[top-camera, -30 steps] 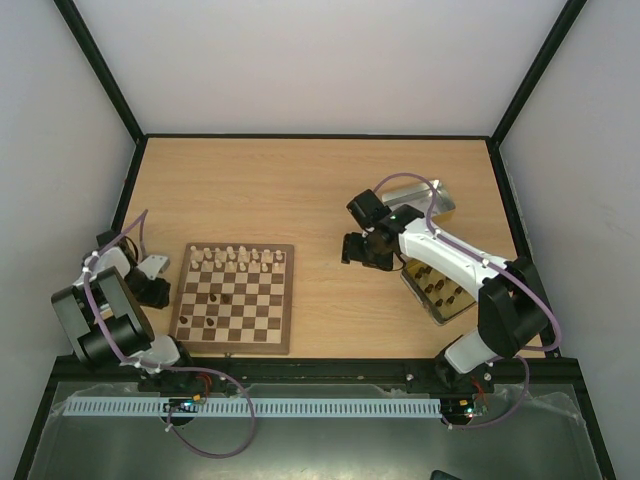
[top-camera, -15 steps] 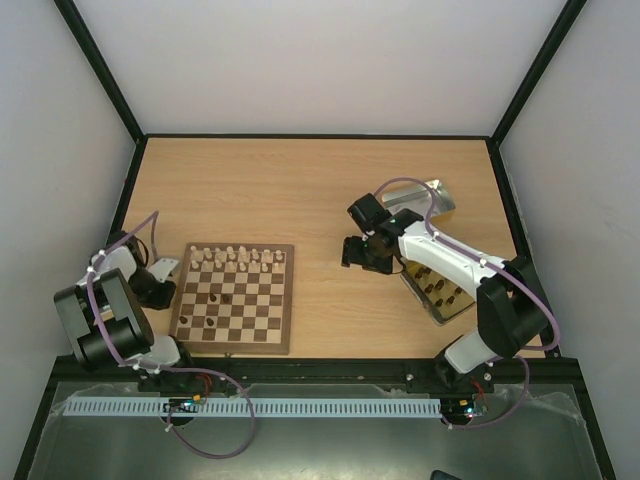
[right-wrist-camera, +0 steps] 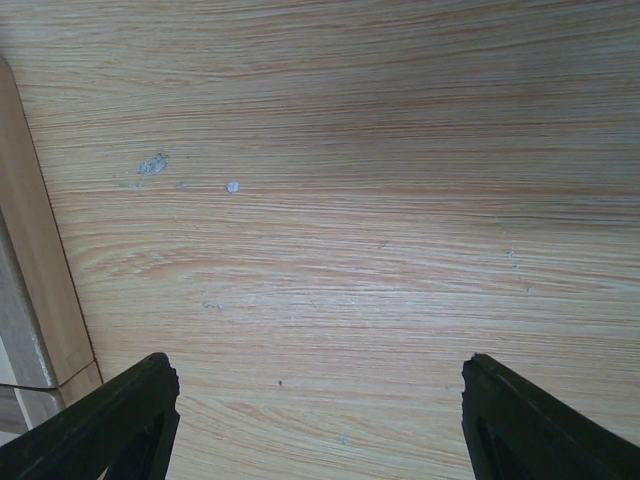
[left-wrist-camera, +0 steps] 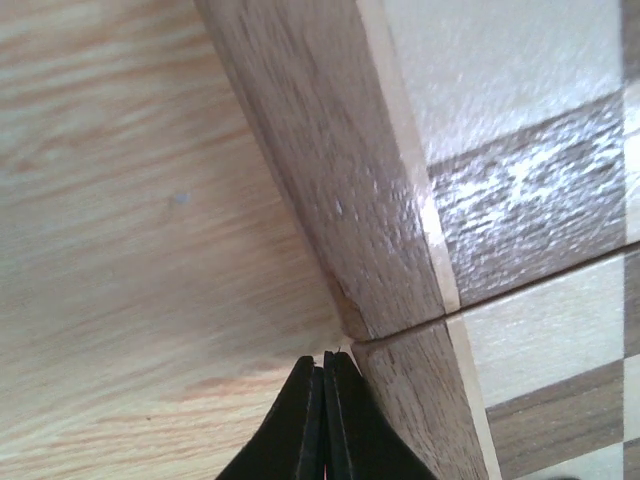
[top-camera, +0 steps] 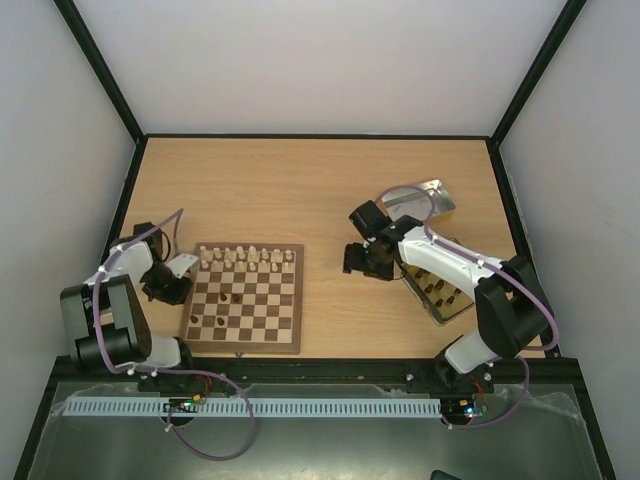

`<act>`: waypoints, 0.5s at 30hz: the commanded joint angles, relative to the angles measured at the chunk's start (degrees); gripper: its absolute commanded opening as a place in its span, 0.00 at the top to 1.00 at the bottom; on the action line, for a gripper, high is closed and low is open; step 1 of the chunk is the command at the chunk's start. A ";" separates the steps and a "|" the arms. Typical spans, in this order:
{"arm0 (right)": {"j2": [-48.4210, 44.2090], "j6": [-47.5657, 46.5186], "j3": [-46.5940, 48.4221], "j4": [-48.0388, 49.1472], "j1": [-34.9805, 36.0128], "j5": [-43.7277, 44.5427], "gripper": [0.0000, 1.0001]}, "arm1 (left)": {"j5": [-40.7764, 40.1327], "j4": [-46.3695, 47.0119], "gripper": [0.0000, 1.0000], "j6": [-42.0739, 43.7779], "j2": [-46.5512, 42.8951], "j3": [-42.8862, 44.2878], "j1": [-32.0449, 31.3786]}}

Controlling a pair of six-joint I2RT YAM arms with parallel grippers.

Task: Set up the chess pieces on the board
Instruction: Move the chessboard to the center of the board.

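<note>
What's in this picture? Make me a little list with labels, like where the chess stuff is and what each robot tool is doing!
board: flat on the table, on the left side
pale pieces: lined up along the board's far rows
dark pieces: a few on the board, more in the gold tin on the right
silver tin: behind the gold tin, partly hidden by the right arm
left tool: shut, tips right at the board's left edge
right tool: open, over bare table, holding nothing

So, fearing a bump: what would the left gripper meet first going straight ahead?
The left gripper, jaws shut, would likely meet the wooden border of the board almost at once.
</note>
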 commanded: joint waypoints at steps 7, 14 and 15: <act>-1.28 0.35 -2.48 1.38 0.34 0.15 0.24 | 2.59 -2.37 0.98 -4.06 2.25 4.90 -8.54; -1.41 0.38 -2.54 1.00 0.34 0.74 0.24 | 1.83 -0.78 0.98 -6.49 3.99 4.60 -12.56; -1.49 0.45 -2.75 1.08 0.34 0.74 0.24 | 1.54 -0.46 0.98 -6.63 4.28 4.47 -12.52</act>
